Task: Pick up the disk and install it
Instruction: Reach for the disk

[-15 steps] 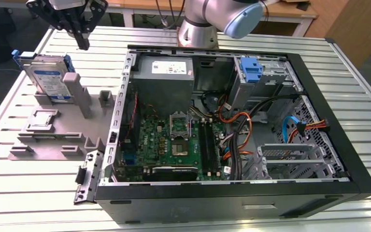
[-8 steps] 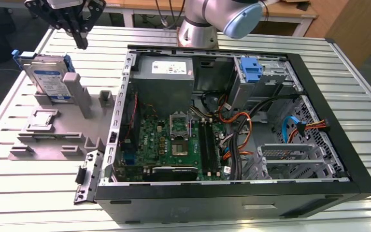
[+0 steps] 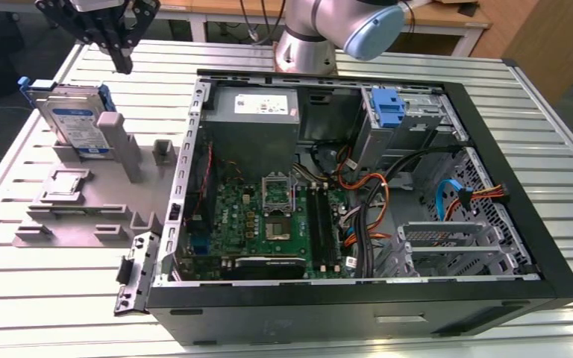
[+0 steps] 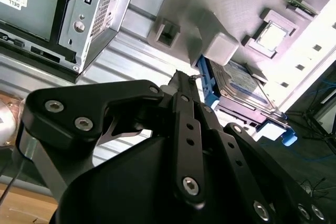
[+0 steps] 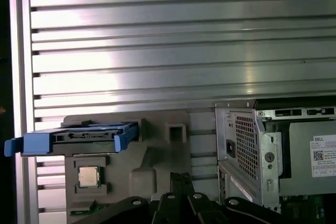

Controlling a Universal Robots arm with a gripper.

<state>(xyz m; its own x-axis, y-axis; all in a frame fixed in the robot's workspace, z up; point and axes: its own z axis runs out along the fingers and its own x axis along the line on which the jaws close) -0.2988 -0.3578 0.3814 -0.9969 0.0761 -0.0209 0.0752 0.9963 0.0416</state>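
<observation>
Now hovers upper left, hand (image 3: 122, 66) pressed together, above the disk (image 3: 74, 119); risks knocking it off its stand (image 3: 77, 216) if lowered unspread.

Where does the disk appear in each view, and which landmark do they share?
Exterior view: the disk stands on edge in the grey holder, at the exterior view's left of the computer case.
Second wrist view: the disk shows its labelled face next to the holder's post.
First wrist view: the disk is seen edge-on, blue rails outermost.
Shared landmark: the square chip in the holder.
</observation>
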